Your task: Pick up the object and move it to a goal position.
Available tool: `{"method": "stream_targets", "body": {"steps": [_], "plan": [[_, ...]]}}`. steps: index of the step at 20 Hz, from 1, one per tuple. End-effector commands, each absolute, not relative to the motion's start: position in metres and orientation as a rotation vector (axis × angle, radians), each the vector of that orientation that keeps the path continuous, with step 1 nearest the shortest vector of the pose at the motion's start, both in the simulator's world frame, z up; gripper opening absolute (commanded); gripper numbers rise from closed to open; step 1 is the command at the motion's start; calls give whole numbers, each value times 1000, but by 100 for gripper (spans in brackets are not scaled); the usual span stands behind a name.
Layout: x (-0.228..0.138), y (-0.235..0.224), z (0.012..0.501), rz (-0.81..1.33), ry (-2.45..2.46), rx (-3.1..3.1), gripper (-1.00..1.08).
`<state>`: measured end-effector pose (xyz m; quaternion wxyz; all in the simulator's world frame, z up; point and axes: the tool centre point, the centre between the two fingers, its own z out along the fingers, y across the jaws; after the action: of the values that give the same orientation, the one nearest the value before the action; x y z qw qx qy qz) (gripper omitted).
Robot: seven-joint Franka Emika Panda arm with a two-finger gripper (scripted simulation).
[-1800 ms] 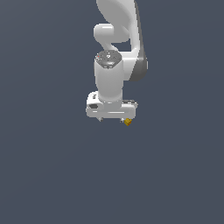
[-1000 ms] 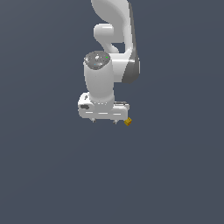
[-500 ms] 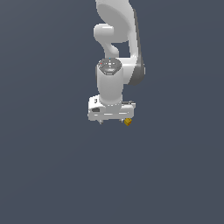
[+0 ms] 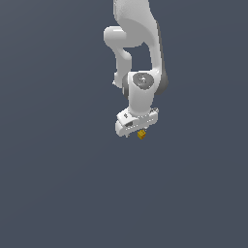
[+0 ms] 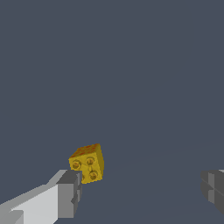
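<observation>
A plain dark grey-blue ground surrounds the cube.

Plain dark grey-blue ground, nothing else.

We saw the white Panda arm reaching down from twelve o'clock, its gripper hanging over the dark grey floor, the tiny yellow-orange cube at its five o'clock edge.
</observation>
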<state>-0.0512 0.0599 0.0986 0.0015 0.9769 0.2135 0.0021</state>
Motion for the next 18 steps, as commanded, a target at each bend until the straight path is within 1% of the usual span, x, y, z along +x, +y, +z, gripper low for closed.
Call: {"method": "stream_targets", "body": {"steps": [1, 9, 18], "plan": [[-63, 73, 89, 5, 795, 3036, 100], [-86, 96, 73, 0, 1008, 2975, 100], [-87, 97, 65, -1, 1016, 2973, 100]]}}
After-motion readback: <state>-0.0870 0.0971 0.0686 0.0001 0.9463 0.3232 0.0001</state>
